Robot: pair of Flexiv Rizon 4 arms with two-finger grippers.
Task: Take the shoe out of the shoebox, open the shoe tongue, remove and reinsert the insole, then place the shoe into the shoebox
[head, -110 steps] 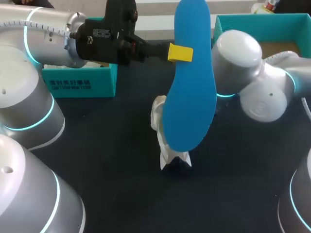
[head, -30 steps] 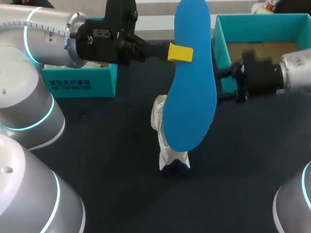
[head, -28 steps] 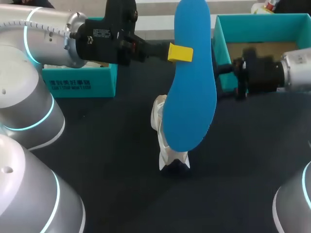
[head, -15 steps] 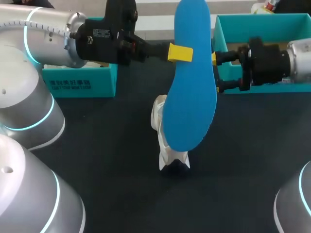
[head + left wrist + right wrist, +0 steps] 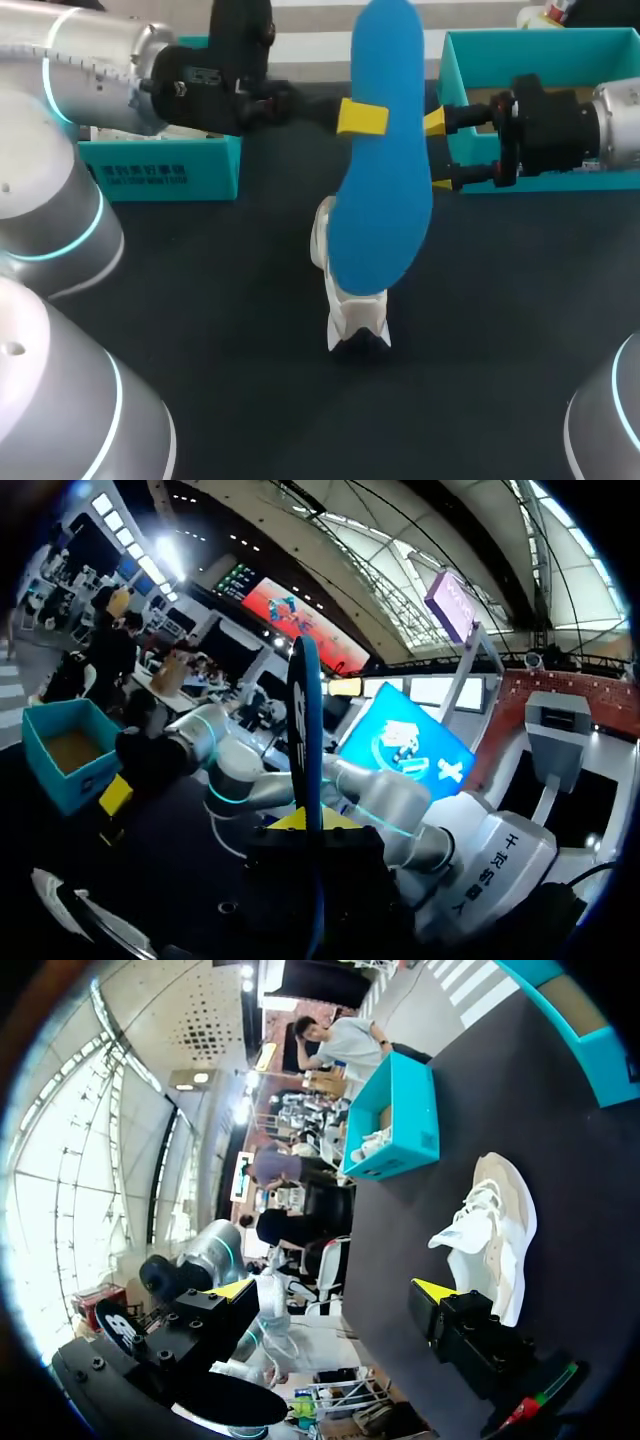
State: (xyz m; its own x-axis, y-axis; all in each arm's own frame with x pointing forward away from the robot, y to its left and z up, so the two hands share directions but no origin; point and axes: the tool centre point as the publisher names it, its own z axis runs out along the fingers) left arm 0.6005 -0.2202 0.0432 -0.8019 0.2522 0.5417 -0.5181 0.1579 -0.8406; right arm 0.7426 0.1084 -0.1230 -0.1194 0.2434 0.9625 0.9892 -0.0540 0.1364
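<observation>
A blue insole (image 5: pixel 385 180) hangs upright above the table, and my left gripper (image 5: pixel 364 117) is shut on its upper part. In the left wrist view the insole (image 5: pixel 304 730) shows edge-on, rising from between the fingers of that gripper (image 5: pixel 310 823). Under its lower end a white shoe (image 5: pixel 350 310) lies on the dark table. My right gripper (image 5: pixel 438 153) stands open just right of the insole, touching nothing, in front of the teal shoebox (image 5: pixel 540 42). From the right wrist I see the shoe (image 5: pixel 492 1230) ahead of the open gripper (image 5: pixel 333 1290).
A second teal box (image 5: pixel 165 170) stands at the back left, behind my left arm; the right wrist view shows this box (image 5: pixel 395 1120) holding something white. The dark table (image 5: pixel 240 330) spreads out around the shoe.
The right gripper has risen from low over the table to beside the insole. The left arm has shifted the insole slightly left.
</observation>
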